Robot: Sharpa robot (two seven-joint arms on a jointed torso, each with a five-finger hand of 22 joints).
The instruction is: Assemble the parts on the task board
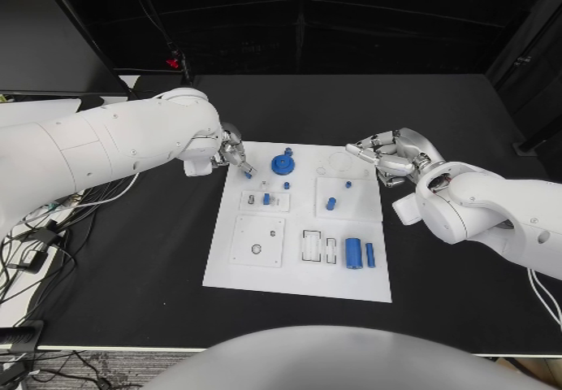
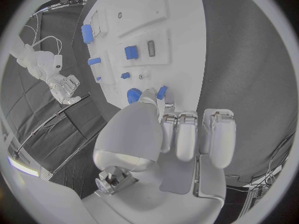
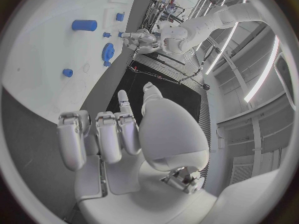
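Left hand (image 1: 230, 154) pinches a small blue peg (image 1: 247, 172) at the board's (image 1: 299, 272) far-left corner, beside the blue gear (image 1: 283, 165), probably ready to seat it. Right hand (image 1: 396, 156) waits, fingers curled, holding nothing, off the far-right corner.

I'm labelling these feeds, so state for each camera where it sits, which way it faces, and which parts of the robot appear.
Head view: on the robot's head, looking down at the task board; left hand and right hand show.
Left wrist view: behind the left hand, facing the board, which bears the blue gear.
Right wrist view: behind the right hand, facing the board's edge.
Shared: all three show the gear.
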